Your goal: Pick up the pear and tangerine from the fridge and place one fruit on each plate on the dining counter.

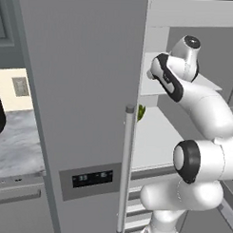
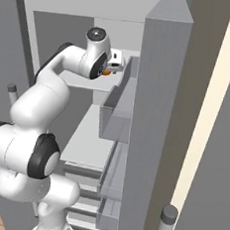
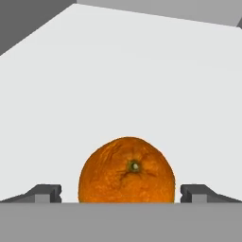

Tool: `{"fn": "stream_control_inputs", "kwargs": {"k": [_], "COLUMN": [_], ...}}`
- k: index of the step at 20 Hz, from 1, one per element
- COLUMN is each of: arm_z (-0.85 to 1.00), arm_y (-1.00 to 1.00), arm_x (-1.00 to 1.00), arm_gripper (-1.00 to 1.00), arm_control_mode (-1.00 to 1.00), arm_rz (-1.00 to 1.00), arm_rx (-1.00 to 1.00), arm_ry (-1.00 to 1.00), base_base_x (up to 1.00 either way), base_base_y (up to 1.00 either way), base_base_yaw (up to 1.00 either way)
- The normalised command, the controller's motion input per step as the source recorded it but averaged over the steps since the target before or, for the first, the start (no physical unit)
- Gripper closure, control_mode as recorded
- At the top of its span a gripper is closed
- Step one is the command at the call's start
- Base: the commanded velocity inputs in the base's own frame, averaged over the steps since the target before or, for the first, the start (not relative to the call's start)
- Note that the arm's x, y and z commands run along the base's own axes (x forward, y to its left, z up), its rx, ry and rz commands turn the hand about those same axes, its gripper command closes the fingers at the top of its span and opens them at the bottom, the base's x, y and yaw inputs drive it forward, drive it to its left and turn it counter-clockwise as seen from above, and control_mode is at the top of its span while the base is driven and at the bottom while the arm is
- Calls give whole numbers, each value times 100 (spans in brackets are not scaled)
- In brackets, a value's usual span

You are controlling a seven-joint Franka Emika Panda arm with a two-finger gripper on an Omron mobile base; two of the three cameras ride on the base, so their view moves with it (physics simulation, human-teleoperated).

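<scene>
A bright orange tangerine (image 3: 126,171) rests on a white upper shelf (image 3: 142,71) inside the grey fridge (image 1: 86,89). My gripper (image 3: 126,193) is open, with one fingertip (image 3: 47,192) on each side of the fruit and clear gaps between pads and peel. From the right base view, my hand (image 2: 116,62) reaches into the upper fridge compartment, and a sliver of the tangerine (image 2: 106,72) peeks out just below it. The pear, the plates and the dining counter are out of view.
The open fridge door (image 2: 159,91) with translucent door bins (image 2: 116,114) stands close on the arm's right. A green lumpy vegetable (image 1: 141,111) sits on a lower shelf. The closed door's bar handle (image 1: 126,166) and a marble worktop (image 1: 13,138) lie to the left.
</scene>
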Motion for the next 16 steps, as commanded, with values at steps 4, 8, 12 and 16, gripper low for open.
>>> {"fn": "stream_control_inputs", "kwargs": {"k": [4,8,12,16], "arm_z": [-4,-11,-14,-9], "arm_y": [0,0,0,0], "arm_x": [17,3,-1,-42], "arm_gripper": [-100,100,100,100], "arm_control_mode": [-100,-100,-100,-100], "arm_rz": [0,0,0,0], "arm_rx": [0,0,0,0], "arm_ry": [0,0,0,-4], "base_base_x": [0,0,0,0], "base_base_y": [0,0,0,0], "base_base_yaw": [0,0,0,0]}}
